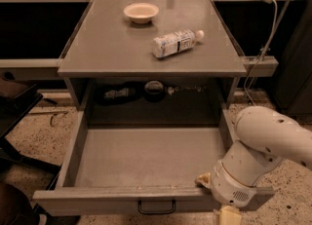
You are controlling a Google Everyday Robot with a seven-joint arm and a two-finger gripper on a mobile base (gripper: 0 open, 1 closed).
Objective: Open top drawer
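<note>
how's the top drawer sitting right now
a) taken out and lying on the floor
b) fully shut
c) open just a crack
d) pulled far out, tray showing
d: the top drawer is pulled far out from under the cabinet, with its grey tray in full view. The gripper is at the right end of the drawer front, to the right of the black handle.

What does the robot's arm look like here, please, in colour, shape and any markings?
The arm is off-white, built of thick, rounded tubular segments with a few small dark holes. Its cylindrical wrist section has a patch of fine perforations. The gripper appears as a pale yellowish piece at the bottom edge, below the right end of the top drawer, and a brownish finger at the inner edge of the drawer front.
</note>
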